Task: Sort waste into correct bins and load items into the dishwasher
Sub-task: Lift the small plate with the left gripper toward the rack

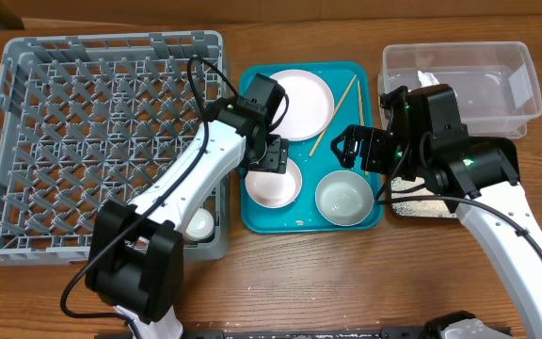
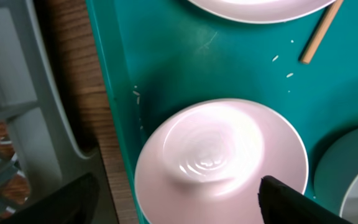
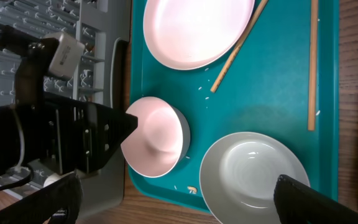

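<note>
On the teal tray (image 1: 257, 218) lie a large white-pink plate (image 1: 299, 102), a smaller pink bowl (image 1: 273, 185), a pale bowl (image 1: 344, 198) and two chopsticks (image 1: 346, 98). My left gripper (image 1: 271, 158) hangs open low over the pink bowl (image 2: 219, 155); one finger (image 2: 291, 202) is over it, the other (image 2: 64, 202) outside the tray's left rim. Higher over the tray, my right gripper (image 1: 354, 149) is wide open above the pale bowl (image 3: 253, 177), holding nothing. A white cup (image 1: 199, 223) stands in the grey dishwasher rack (image 1: 102, 56). Loose rice grains (image 2: 289, 75) dot the tray.
The clear tub (image 1: 459, 80) stands at the back right. The black tray (image 1: 412, 202), speckled with white grains, lies partly under my right arm. My left arm reaches across the rack's right wall. Bare wooden table runs along the front.
</note>
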Robot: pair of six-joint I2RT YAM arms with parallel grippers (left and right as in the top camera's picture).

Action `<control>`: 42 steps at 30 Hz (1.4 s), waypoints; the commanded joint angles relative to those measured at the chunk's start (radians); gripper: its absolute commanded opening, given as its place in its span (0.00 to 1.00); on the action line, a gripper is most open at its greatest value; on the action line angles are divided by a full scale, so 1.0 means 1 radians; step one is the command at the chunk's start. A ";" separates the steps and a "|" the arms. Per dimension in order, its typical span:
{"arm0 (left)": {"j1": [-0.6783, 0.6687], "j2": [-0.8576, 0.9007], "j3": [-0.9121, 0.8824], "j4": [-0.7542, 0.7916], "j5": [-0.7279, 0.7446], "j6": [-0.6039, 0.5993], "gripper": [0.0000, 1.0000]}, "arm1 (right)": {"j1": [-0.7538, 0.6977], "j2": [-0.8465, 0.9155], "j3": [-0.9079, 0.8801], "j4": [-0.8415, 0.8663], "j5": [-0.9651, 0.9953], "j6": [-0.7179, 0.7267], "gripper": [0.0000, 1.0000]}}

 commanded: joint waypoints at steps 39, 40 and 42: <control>0.027 -0.022 0.412 -0.269 -0.393 0.057 0.04 | 0.003 -0.010 0.018 0.002 0.010 -0.003 1.00; 0.027 -0.040 0.420 -0.266 -0.480 0.052 0.04 | 0.003 -0.010 0.018 0.002 0.010 -0.003 1.00; 0.027 -0.064 0.421 -0.253 -0.623 0.032 0.04 | 0.003 -0.010 0.018 0.002 0.010 -0.003 1.00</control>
